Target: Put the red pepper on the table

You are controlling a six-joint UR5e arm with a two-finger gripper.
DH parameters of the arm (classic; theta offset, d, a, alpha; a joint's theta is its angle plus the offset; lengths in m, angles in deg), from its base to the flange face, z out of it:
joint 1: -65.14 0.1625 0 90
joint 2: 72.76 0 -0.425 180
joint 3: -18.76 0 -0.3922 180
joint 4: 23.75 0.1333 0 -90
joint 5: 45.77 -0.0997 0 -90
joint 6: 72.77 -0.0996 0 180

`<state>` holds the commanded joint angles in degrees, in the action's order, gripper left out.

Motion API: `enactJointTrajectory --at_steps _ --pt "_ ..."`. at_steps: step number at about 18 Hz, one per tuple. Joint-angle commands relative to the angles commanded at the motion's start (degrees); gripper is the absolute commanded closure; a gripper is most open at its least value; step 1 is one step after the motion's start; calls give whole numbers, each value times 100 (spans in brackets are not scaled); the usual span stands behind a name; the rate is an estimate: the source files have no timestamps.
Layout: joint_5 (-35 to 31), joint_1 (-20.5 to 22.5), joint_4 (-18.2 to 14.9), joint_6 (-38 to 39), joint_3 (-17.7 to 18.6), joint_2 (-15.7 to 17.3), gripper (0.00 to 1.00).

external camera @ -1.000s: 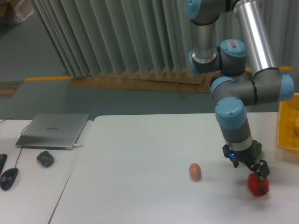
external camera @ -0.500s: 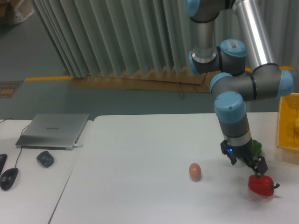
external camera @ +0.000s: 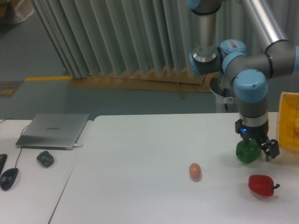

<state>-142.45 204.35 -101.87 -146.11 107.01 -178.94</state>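
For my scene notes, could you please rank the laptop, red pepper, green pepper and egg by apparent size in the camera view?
1. Laptop
2. Red pepper and green pepper: alike; green partly hidden by the gripper, so unranked
3. Egg

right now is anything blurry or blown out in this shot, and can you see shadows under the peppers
In the fixed camera view, the whole image is soft and low in detail; the red pepper shows a small glossy highlight and only a faint shadow on the table; the green pepper is partly hidden by the gripper; the yellow basket looks bright, its contents indistinct.
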Motion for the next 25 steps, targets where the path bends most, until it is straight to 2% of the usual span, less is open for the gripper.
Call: enactJointTrajectory --at_steps 3,5,12,21,23,25 --pt "17 482 -28 -1250 403 272 0" --pt "18 607 -54 -1611 413 334 0" --pt "175 1152 -63 -2342 685 607 0" --pt "333 1749 -80 -3054 703 703 0" --pt "404 1593 -80 -2984 633 765 0" --pt "308 1198 -28 -2731 554 721 0"
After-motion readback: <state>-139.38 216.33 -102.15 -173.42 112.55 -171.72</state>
